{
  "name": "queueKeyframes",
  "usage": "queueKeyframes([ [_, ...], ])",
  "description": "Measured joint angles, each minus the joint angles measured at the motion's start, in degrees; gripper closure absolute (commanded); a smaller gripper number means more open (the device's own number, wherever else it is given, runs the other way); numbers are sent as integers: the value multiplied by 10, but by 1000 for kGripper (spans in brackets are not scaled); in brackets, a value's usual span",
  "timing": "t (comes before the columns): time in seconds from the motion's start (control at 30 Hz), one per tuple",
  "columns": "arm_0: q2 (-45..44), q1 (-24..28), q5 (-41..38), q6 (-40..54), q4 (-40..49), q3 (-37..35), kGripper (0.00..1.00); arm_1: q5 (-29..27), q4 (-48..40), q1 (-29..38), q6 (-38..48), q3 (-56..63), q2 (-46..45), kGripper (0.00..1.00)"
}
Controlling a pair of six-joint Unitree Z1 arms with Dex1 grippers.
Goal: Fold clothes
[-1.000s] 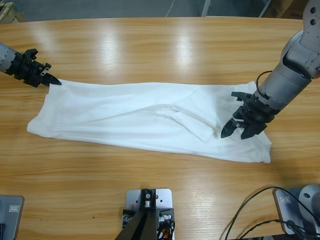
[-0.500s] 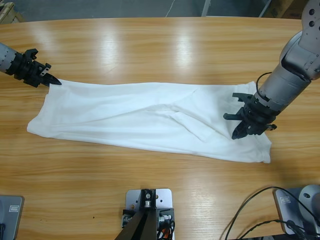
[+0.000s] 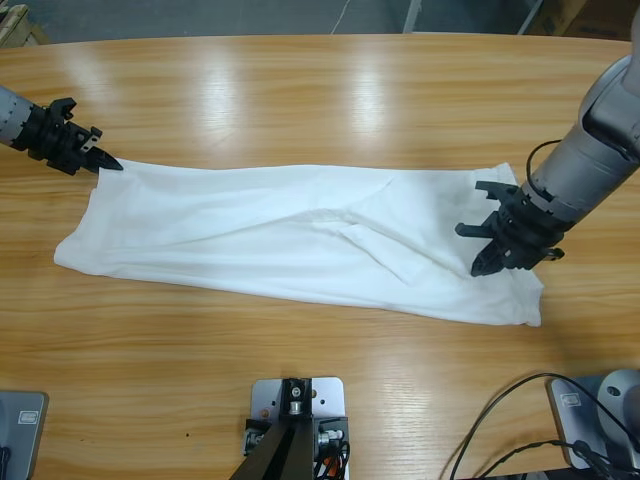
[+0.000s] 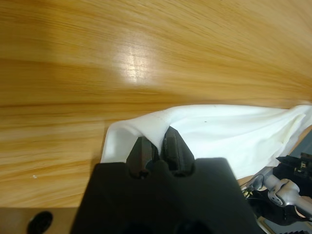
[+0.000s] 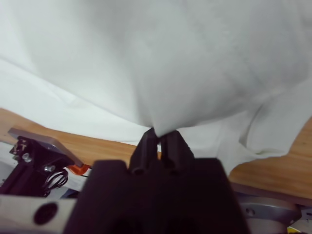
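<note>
T-shirt (image 3: 290,235) long axis L–R across table (image 3: 320,90) | L gripper (image 3: 103,161) jaws pinching its corner | R gripper (image 3: 478,268) jaws clamped on cloth

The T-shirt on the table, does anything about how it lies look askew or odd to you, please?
Nothing is damaged. The T-shirt lies stretched in a long, slanted band, rumpled rather than flat, with a folded flap near its middle. The left gripper pinches one end corner and the right gripper pinches cloth near the other end.
</note>
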Motion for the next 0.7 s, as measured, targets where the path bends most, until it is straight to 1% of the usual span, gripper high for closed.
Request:
queueKeyframes([
  [0.23,0,0,0,0,0,0,1000,-24,4,-26,26,9,-4,1000],
  [0.7,0,0,0,0,0,0,1000,-33,4,-50,44,18,-19,1000],
])
